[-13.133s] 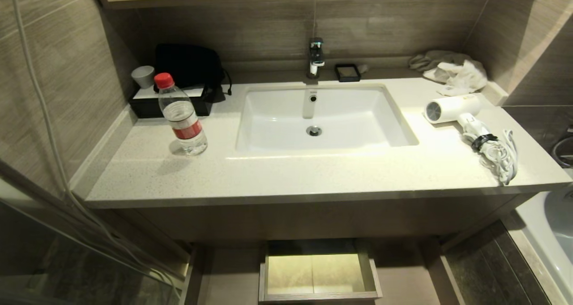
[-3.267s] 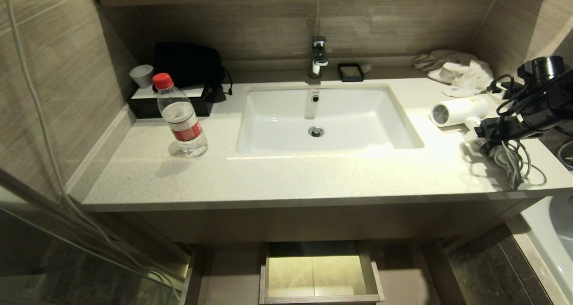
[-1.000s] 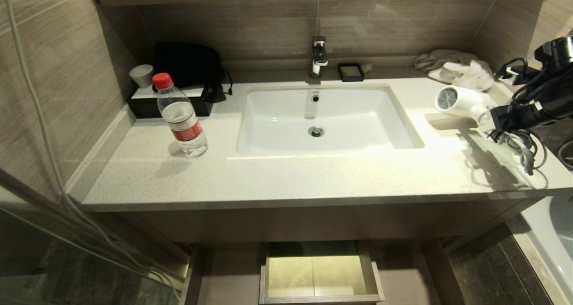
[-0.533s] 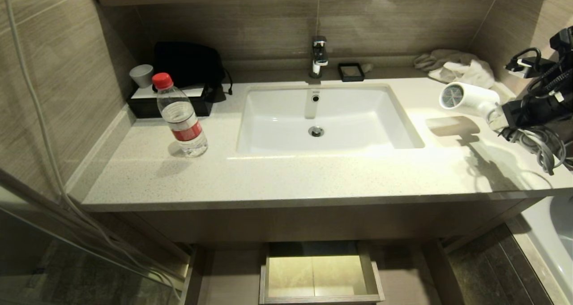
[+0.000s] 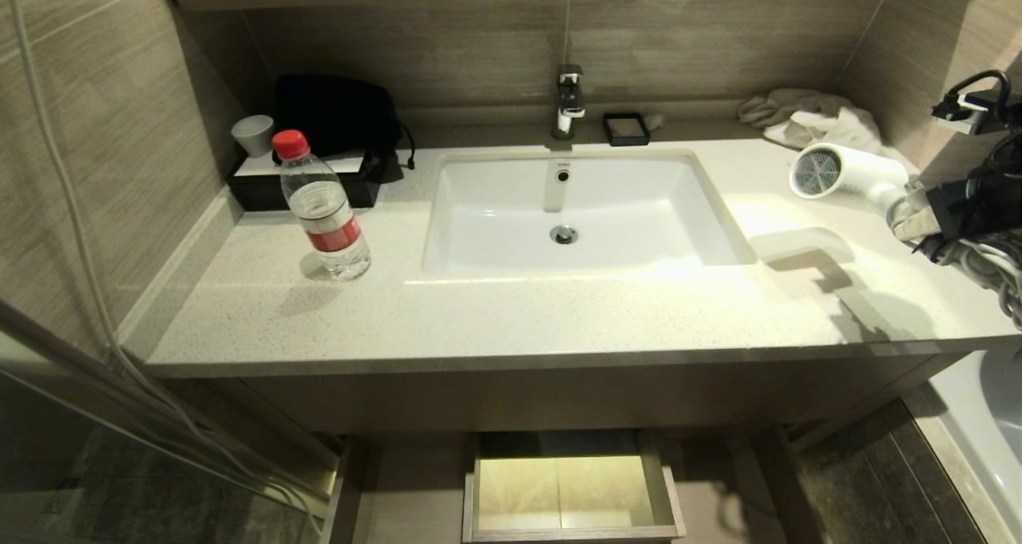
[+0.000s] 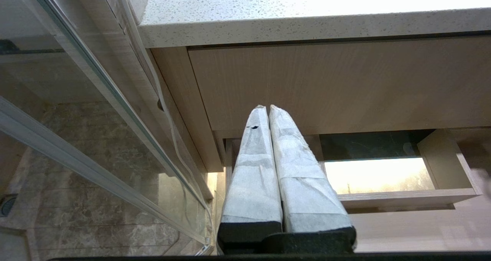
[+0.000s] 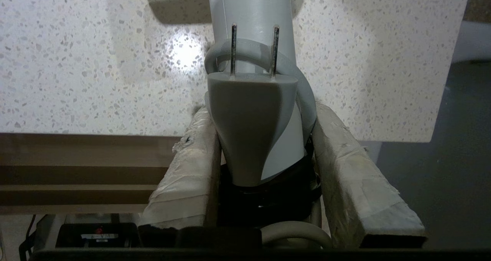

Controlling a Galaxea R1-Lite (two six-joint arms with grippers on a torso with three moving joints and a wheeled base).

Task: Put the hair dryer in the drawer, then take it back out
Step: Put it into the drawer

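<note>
Right gripper (image 5: 918,212) has its jaws clamped on the hair dryer (image 5: 846,178) by the handle, lifted clear of the surface (image 5: 559,312) at the frame's right edge; left gripper (image 6: 268,111) sits closed; the drawer (image 5: 571,520) gapes open at bottom centre, nothing stowed yet

Red-capped water bottle (image 5: 322,207) left of sink (image 5: 583,208); faucet (image 5: 568,101) behind.

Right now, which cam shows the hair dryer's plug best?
Right wrist view: the plug sits centred against the hair dryer handle, between the right gripper fingers, prongs visible. Head view shows only dryer and cord; left wrist view, neither.
</note>
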